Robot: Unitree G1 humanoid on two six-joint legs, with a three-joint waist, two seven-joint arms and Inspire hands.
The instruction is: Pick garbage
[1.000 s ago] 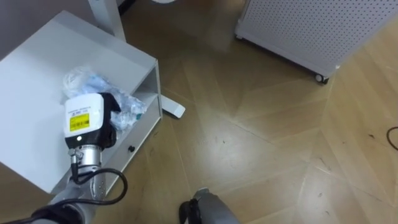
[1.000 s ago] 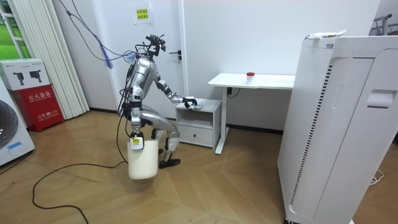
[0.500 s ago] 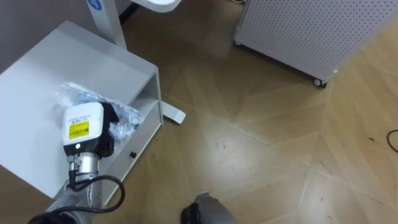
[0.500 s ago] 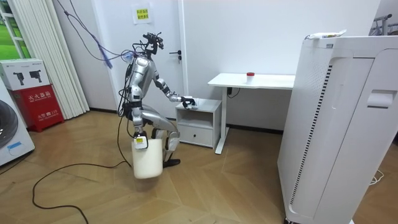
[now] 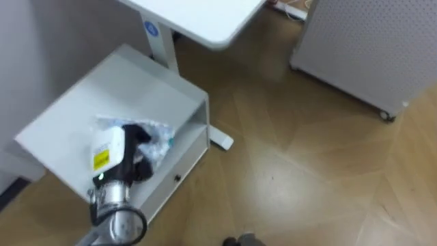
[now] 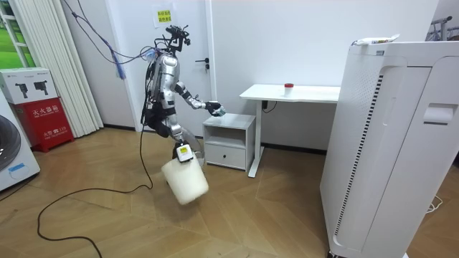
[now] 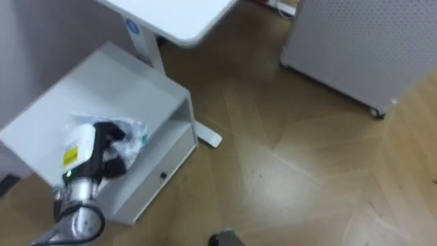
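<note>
Left hand has its fingers curled round the crumpled plastic, so I'd grip firm and lift straight off the cabinet beneath them.

1. The wrapper is thin, clear plastic film, crumpled and glossy.
2. The left robot hand has a smooth white plastic shell and matt black fingers; its wrist is shiny metal.
3. The cabinet is smooth, matt white board.
4. The floor is wood parquet with a soft sheen.
5. The far-right panel is perforated white sheet.
6. The bin looks like smooth white plastic.
</note>
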